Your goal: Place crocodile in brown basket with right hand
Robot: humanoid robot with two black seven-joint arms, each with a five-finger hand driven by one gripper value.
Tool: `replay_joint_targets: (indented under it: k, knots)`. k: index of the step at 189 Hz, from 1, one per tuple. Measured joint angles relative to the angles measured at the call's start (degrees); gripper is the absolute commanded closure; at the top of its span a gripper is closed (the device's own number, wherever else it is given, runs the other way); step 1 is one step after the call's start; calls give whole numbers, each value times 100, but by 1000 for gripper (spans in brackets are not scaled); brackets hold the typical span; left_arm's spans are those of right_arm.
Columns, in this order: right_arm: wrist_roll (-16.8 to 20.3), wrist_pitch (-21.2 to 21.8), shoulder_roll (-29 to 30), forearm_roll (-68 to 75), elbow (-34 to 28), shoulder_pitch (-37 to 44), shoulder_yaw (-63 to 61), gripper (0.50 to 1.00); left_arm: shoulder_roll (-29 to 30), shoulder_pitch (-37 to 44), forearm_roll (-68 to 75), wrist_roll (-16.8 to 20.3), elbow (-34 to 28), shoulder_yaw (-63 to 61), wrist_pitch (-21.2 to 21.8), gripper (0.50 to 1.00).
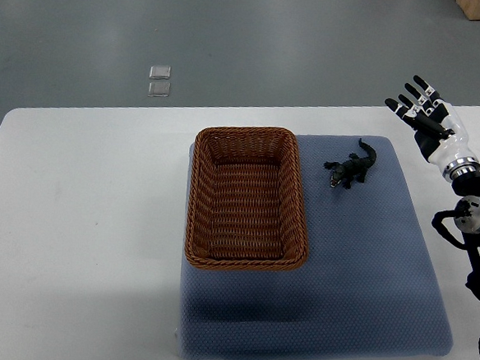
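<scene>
A small dark crocodile toy [352, 166] lies on the blue mat, just right of the brown wicker basket [243, 258]. The basket has nothing in it. My right hand [423, 107] is raised over the table's far right corner, right of and beyond the crocodile, with its fingers spread and holding nothing. Its arm runs down along the right edge. The left arm does not show.
A blue padded mat [357, 279] covers the right half of the white table [71, 242] and carries basket and toy. Two small clear squares [159, 80] lie on the grey floor beyond the table.
</scene>
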State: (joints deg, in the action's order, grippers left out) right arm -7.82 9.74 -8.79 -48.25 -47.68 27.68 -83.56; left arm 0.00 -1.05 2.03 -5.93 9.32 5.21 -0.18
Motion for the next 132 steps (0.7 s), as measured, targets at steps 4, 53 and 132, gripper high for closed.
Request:
replay_joint_targets:
  k: [4,53,132]
  knots:
    - [0,0,0,0,-2,0,0,570,0,0,0,-1,0,7,0,500]
    - [0,-6,8,0,-3,0,0,570,0,0,-1,-5,18,50,0,500]
    - [0,13,-30,-1,-3,0,5,568,0,0,4,4,14,3,0,500]
